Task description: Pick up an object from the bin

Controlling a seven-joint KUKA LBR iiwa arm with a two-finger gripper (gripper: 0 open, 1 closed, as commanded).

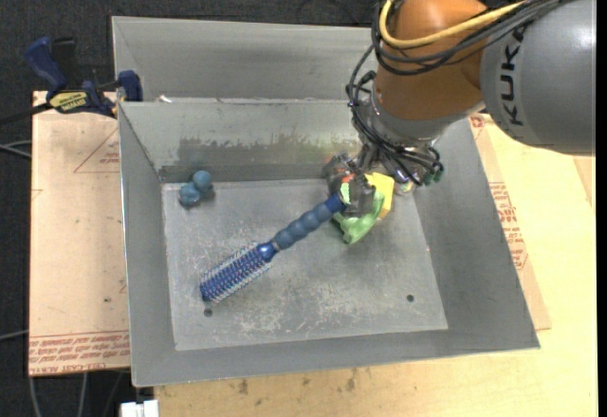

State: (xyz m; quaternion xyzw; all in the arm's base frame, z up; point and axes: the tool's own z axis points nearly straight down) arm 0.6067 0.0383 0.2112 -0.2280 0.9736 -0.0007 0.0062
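Note:
My gripper [353, 190] reaches down under the orange cover at the right of the bin's floor, right on a small yellow and green soft thing [363, 219]. Its tip also sits beside the handle end of a blue hairbrush [268, 251], which lies slantwise across the middle with its bristle head toward the lower left. The cover and cables hide most of the gripper. The yellow and green thing shows below and to the right of the tip.
A small blue lumpy thing [196, 189] lies near the back left corner of the floor. The arm and its orange cover hang over the bin's right back part.

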